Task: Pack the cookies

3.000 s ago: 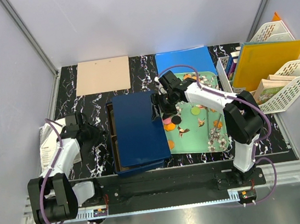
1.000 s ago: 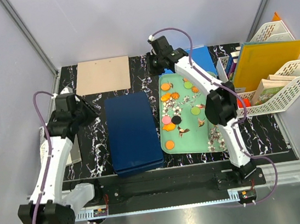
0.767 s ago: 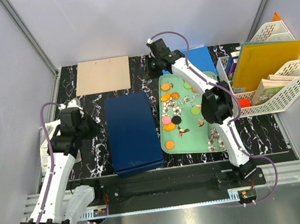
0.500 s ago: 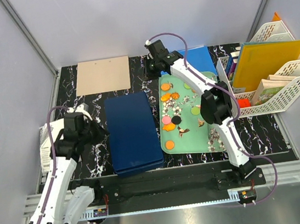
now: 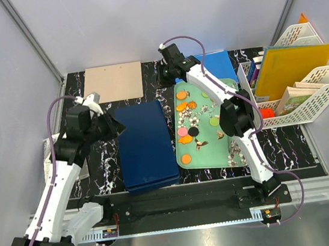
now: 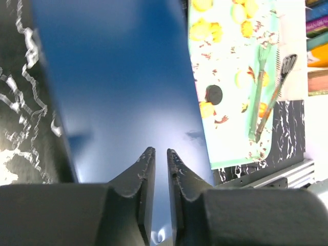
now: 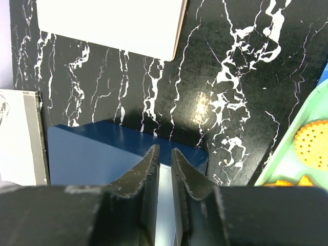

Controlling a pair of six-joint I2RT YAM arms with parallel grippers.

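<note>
Black marbled table (image 5: 97, 162): one lidded dark blue box (image 5: 146, 143); mint-green tray (image 5: 241, 149) beside it, carrying the cookies (image 5: 181, 105), unpacked. Left gripper (image 6: 159, 150), right gripper (image 7: 164, 148): jaws barely parted, empty. Your next move is probably to lift the lid.

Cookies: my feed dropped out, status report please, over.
Left pincer and right pincer barely open, empty. Cookies loose on mint tray. Blue box closed, blocks packing.
</note>
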